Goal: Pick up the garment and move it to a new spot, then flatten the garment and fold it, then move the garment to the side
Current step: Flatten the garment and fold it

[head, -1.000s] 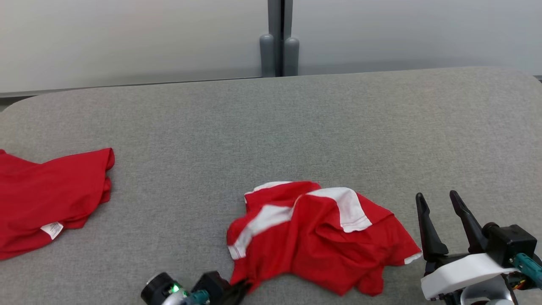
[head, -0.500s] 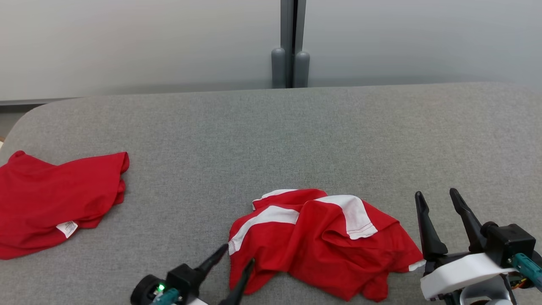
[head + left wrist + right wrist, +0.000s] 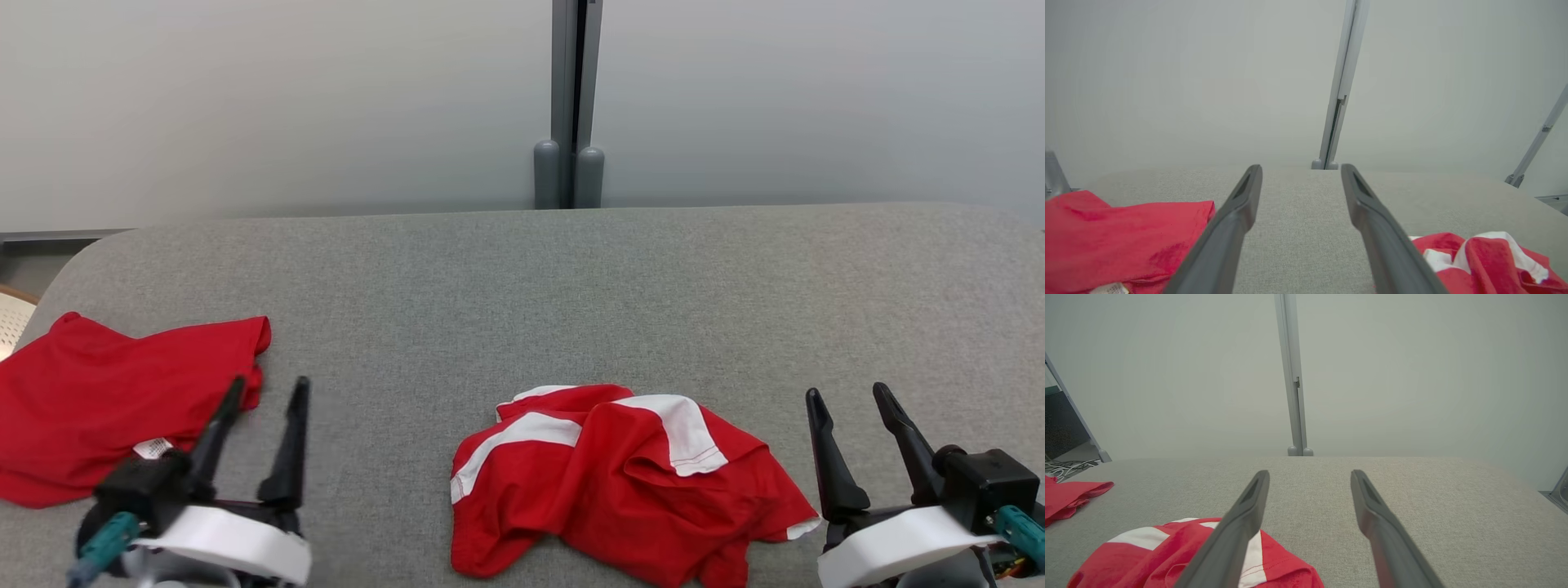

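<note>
The red-and-white garment lies crumpled on the grey counter, between the two claws and touching neither. The left claw and right claw both stand apart, holding nothing. A plain red garment lies beyond the left claw, to its left.

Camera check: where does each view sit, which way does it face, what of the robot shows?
Head view: on the head, looking forward and down at the grey table; left gripper lower left, right gripper lower right.
Left wrist view: low over the table, facing the wall along the left fingers.
Right wrist view: likewise, along the right fingers.
Shared: the red-and-white garment, plain red garment, grey post.
</note>
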Robot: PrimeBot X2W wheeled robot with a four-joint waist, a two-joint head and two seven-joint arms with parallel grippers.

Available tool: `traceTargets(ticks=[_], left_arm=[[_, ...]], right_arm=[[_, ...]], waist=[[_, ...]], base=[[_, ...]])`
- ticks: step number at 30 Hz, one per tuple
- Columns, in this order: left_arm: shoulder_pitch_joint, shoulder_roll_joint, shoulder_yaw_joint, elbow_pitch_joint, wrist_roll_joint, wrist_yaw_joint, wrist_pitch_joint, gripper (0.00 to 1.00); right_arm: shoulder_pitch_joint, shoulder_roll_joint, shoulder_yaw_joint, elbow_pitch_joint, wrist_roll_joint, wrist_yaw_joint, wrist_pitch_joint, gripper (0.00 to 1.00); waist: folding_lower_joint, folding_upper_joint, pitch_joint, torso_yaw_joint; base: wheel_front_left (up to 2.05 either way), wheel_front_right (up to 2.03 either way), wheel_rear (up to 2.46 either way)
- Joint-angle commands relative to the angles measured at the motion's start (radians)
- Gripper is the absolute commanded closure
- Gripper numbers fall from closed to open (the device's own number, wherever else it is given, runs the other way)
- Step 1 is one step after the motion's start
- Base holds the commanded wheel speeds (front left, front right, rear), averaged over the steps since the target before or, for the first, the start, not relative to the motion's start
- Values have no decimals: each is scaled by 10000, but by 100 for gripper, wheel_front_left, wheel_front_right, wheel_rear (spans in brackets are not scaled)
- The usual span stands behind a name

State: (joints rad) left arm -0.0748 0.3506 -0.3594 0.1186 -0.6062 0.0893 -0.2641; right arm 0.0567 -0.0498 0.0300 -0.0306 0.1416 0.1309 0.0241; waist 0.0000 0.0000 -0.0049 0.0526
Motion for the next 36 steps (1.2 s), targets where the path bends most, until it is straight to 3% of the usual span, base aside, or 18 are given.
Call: traceTargets(ticks=[1, 8, 13, 22, 36], left_arm=[[159, 90, 320, 50, -40, -18, 3, 0], [747, 385, 1206, 201, 256, -285, 1, 0], [874, 369, 1098, 203, 432, -459, 0, 0], [779, 349, 890, 41, 623, -326, 74, 0], [330, 274, 565, -333, 693, -340, 350, 0]], right_arm=[[52, -21, 26, -91, 24, -3, 70, 0], [243, -22, 60, -227, -9, -3, 195, 0], [318, -22, 24, -282, -24, -3, 265, 0], [318, -22, -8, -274, 43, -3, 330, 0], [258, -696, 2843, 1023, 269, -5, 2172, 0]], waist=[[0, 0, -32, 2], [0, 0, -186, 48], [0, 0, -228, 83], [0, 0, -225, 85], [0, 0, 258, 331]], base=[[0, 0, 0], [0, 0, 0], [0, 0, 0], [0, 0, 0], [0, 0, 0]])
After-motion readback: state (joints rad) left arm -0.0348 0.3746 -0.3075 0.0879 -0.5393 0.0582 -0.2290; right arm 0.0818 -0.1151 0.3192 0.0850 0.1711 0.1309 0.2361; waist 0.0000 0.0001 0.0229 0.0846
